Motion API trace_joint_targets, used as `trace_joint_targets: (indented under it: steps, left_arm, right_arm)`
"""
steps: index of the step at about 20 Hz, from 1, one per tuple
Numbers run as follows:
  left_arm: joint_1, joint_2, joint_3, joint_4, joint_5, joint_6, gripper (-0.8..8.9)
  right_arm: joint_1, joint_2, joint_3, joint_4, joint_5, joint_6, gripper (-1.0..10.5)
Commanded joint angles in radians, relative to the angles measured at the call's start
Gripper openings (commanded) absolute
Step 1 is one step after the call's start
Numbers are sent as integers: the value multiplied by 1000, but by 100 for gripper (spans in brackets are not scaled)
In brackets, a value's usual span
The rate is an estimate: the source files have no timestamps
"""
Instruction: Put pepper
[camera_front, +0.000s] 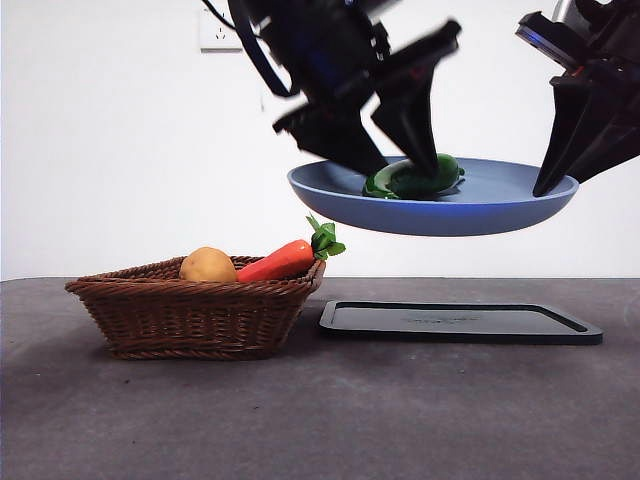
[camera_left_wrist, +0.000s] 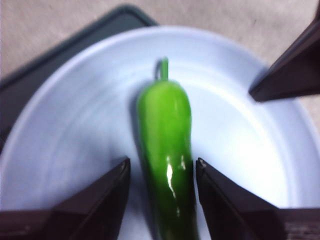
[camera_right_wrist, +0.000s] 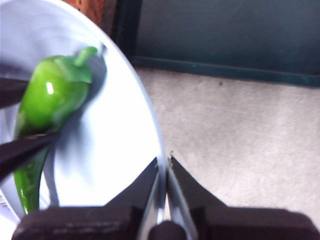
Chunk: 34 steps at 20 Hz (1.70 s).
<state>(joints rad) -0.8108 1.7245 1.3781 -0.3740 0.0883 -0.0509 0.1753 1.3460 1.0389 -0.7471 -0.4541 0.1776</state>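
Note:
The glossy green pepper (camera_front: 425, 178) lies in a blue plate (camera_front: 470, 212) that hangs in the air above the black tray. My left gripper (camera_front: 405, 168) reaches down into the plate. In the left wrist view its jaws (camera_left_wrist: 162, 162) stand open close on either side of the pepper (camera_left_wrist: 165, 130), stem pointing away, on the plate (camera_left_wrist: 240, 140). My right gripper (camera_front: 545, 185) is shut on the plate's right rim and holds it up. In the right wrist view it (camera_right_wrist: 165, 160) pinches the rim (camera_right_wrist: 150, 125), with the pepper (camera_right_wrist: 50, 95) further in.
A brown wicker basket (camera_front: 190, 310) stands on the dark table at the left, with a yellow-brown potato (camera_front: 207, 265) and an orange carrot (camera_front: 280, 262) in it. A flat black tray (camera_front: 460, 322) lies on the table below the plate.

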Motion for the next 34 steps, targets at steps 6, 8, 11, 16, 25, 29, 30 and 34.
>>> trace_joint_targets:
  steps: [6, 8, 11, 16, 25, 29, 30, 34]
  left_arm:
    - [-6, -216, 18, -33, -10, 3, 236]
    - [-6, -288, 18, -72, -10, 3, 236]
    - [-6, -384, 18, -110, -10, 22, 236]
    - [-7, -505, 18, -169, -10, 22, 236]
    - [-7, -541, 18, -186, -8, 21, 236]
    - [-8, -541, 18, -189, -8, 17, 236]
    - [-8, -542, 18, -192, -9, 17, 236]
    - [-8, -541, 18, -204, -9, 17, 236]
  right_arm:
    - [-27, 29, 19, 37, -9, 71, 5]
    - [-52, 59, 25, 70, -8, 94, 5]
    - [-96, 145, 81, 75, -8, 95, 5]
    - [-146, 360, 245, 88, 17, 95, 5]
    - [-176, 634, 359, 203, 14, 99, 5]
    - [-176, 674, 359, 209, 15, 99, 6]
    - [-176, 675, 359, 216, 15, 98, 6]
    - [-176, 666, 359, 199, 8, 90, 136]
